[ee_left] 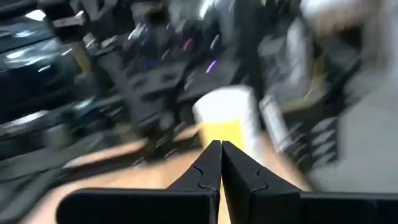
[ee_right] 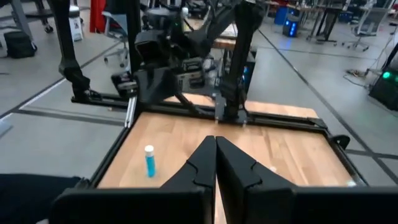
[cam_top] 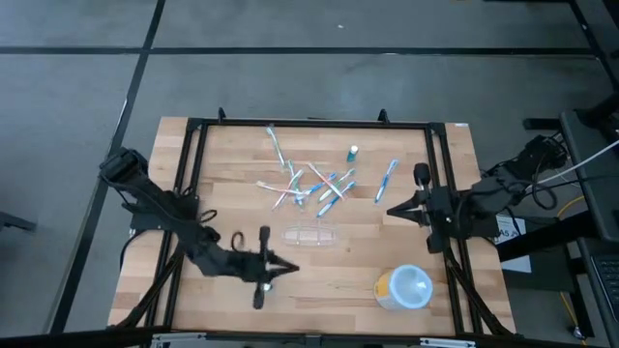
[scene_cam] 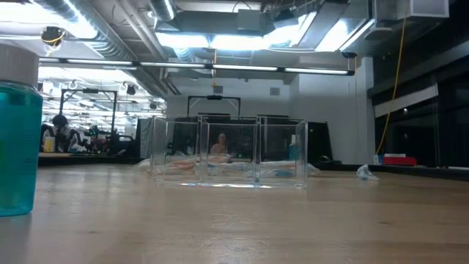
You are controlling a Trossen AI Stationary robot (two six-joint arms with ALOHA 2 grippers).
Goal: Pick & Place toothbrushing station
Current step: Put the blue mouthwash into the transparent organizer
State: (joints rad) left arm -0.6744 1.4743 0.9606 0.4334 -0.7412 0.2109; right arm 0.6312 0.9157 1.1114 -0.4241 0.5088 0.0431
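Now | toothbrushing station (cam_top: 311,235) mid-table | toothbrushes (cam_top: 314,184) beyond | container (cam_top: 404,288) near edge

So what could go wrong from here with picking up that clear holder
1. The holder is clear and hard to see against the wood, so a grasp could miss.
2. Both grippers, left and right, are shut; coming in that way would shove it.
3. Toothbrushes lie loose just beyond it and could get swept.

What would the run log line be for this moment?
left end effector: shut, empty, near front edge | right end effector: shut, empty, right side | toothbrushing station: untouched, mid-table, between them
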